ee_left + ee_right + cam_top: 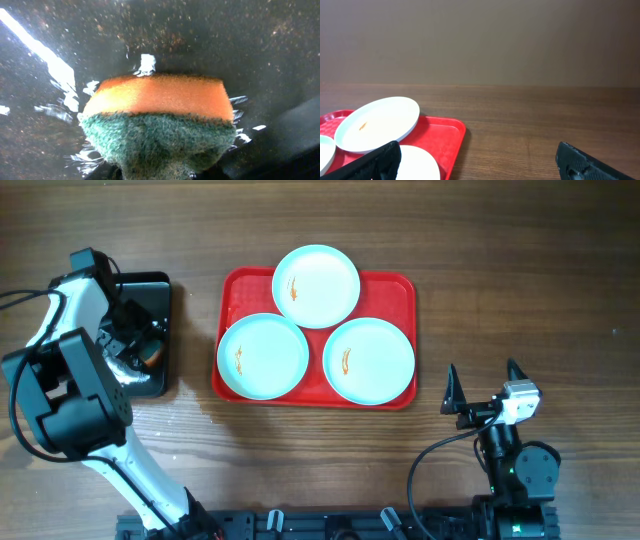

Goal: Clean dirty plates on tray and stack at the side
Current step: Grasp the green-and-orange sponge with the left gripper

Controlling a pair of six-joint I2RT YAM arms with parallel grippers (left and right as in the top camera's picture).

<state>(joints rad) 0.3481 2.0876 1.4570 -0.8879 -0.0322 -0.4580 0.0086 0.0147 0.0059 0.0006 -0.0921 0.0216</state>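
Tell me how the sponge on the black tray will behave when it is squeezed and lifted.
The sponge probably squashes easily: its orange foam and green scouring layer look soft, and its outline bulges. Being foam, it is likely light for its size. The black tray under it shows wet streaks, so it may be damp and slippery.

Red tray [238, 288]: three plates [316, 285] crowd it, rims close together. Surface [520, 280] right of tray: open. Black tray [152, 284]: left arm [70, 385] overhead.
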